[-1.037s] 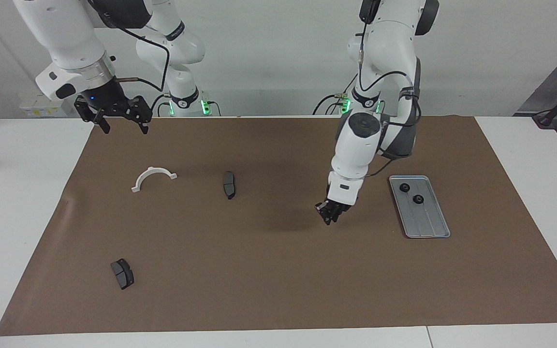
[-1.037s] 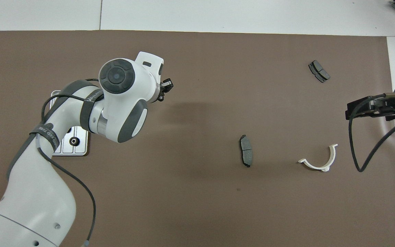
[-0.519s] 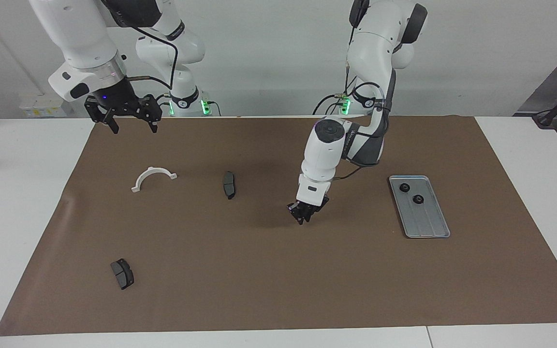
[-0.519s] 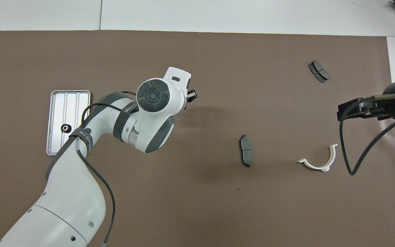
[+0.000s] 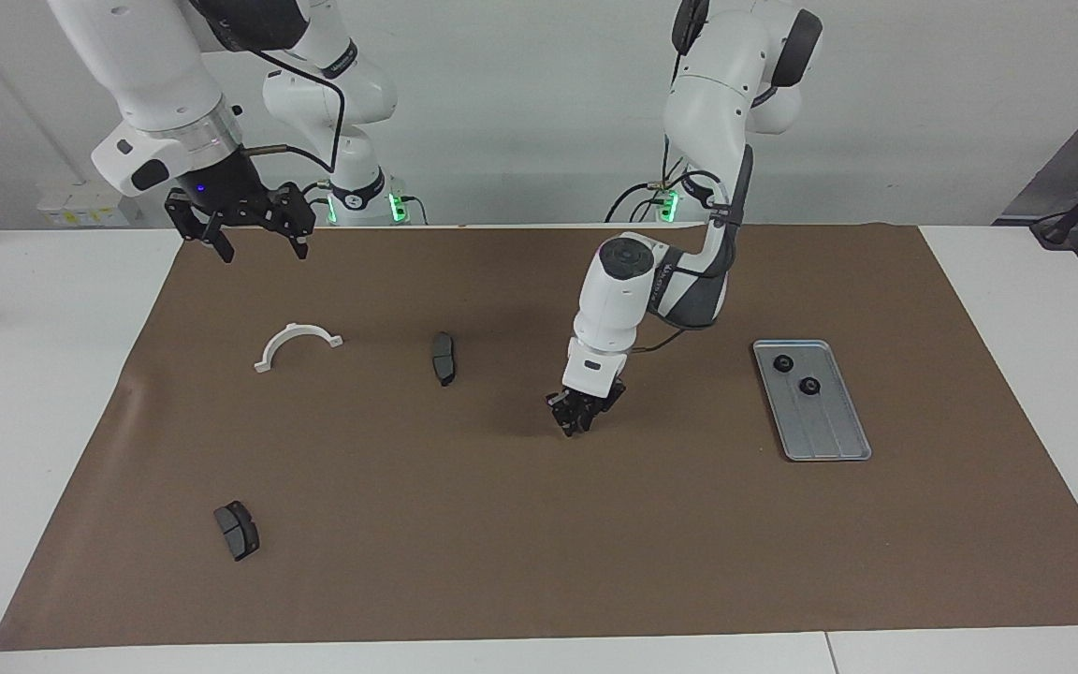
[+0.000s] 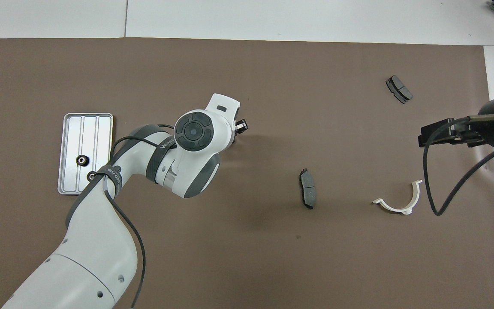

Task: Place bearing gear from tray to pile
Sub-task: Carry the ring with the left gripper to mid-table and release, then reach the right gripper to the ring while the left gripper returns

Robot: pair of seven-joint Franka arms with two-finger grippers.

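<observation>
A brown mat (image 5: pixel 539 562) covers a white table, with 2 Franka arms standing at its robot end. The left gripper (image 5: pixel 578 426) hangs very low over the bare mat, between the silver tray (image 5: pixel 829 456) at the left arm's end and the nearest dark brake pad (image 5: pixel 444 357). I cannot tell whether its jaws are apart, together or clamped on a part, and no gear shows between them or on the mat beneath. 2 small black bearing gears (image 5: pixel 783 364) lie in the tray, both at its end nearer the robots. The pile is loosely scattered toward the right arm's end: that brake pad, a white semicircular bracket (image 5: pixel 297 344) beside it, and a 2nd brake pad (image 5: pixel 237 530) much farther from the robots. The right gripper (image 5: pixel 261 245) waits in the air over the right arm's end of the mat, jaws wide apart and empty. The step looks like set-down of a gear short of the pile. Next, the left arm likely needs to lift clear and go to the tray for 1 of the remaining gears.
</observation>
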